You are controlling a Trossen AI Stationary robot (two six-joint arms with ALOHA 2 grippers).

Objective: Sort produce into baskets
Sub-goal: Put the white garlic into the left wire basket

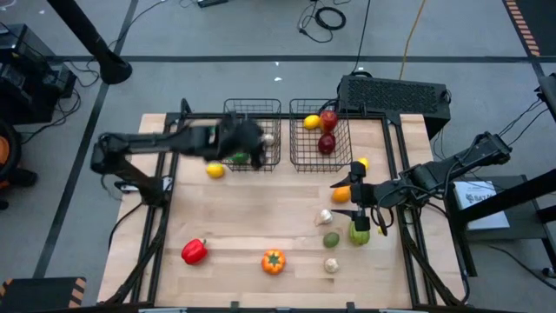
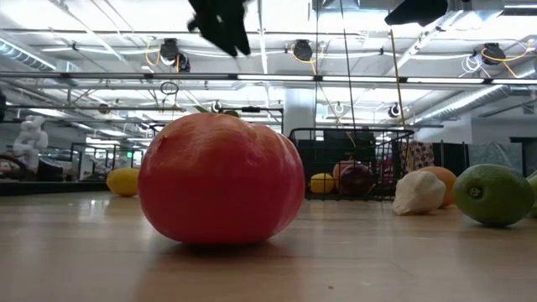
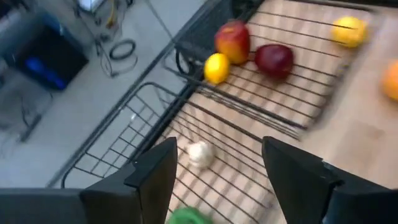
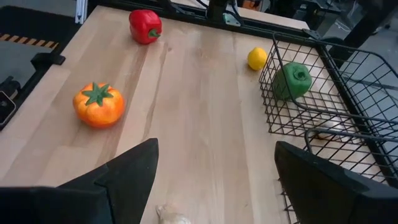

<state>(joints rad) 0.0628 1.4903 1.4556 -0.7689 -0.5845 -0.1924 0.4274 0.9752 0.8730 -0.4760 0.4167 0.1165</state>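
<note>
Two dark wire baskets stand side by side at the table's far edge. The left basket [image 1: 254, 135] holds a green pepper [image 1: 239, 157] and a whitish bulb [image 3: 199, 154]. The right basket [image 1: 320, 137] holds a lemon [image 3: 216, 67] and two red apples [image 3: 232, 40] [image 3: 274, 60]. My left gripper [image 3: 217, 180] hangs open and empty above the left basket [image 3: 124, 137]. My right gripper [image 1: 352, 193] is open and empty at the table's right, above the table next to an orange [image 1: 341, 195].
Loose produce lies on the table: a lemon [image 1: 215, 170] beside the left basket, a red pepper [image 1: 194, 252], an orange-red tomato [image 1: 273, 261], a whitish bulb [image 1: 324, 217], a green fruit [image 1: 331, 239], another bulb [image 1: 331, 265], a green apple [image 1: 359, 233], a lemon [image 1: 361, 163]. A black box [image 1: 395, 94] stands behind the right basket.
</note>
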